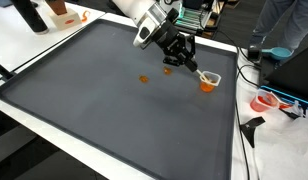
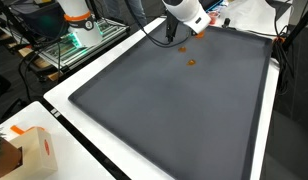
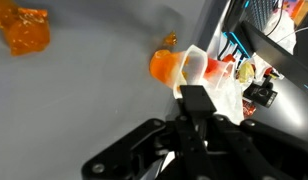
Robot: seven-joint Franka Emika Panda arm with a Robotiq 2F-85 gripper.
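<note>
the gripper (image 1: pixel 180 62) hangs low over the far edge of a dark mat (image 1: pixel 114 110) covering the bench (image 1: pixel 24 45), its fingers (image 3: pixel 197 100) angled down toward a small clear cup (image 1: pixel 208 79) standing upright. the wrist view shows the cup (image 3: pixel 194 68) just ahead of the fingertips, with something orange inside or against it, and the arm comes in at a slant rather than straight down. whether the fingers are spread or pressed together cannot be told; they look close to the cup but not clearly closed on it. a loose orange piece (image 1: pixel 144 79) sits apart on the mat, also seen in an exterior view (image 2: pixel 191 62) and at the wrist view's top corner (image 3: pixel 24 30). a cardboard box (image 2: pixel 29 150) rests at the bench's near corner.
</note>
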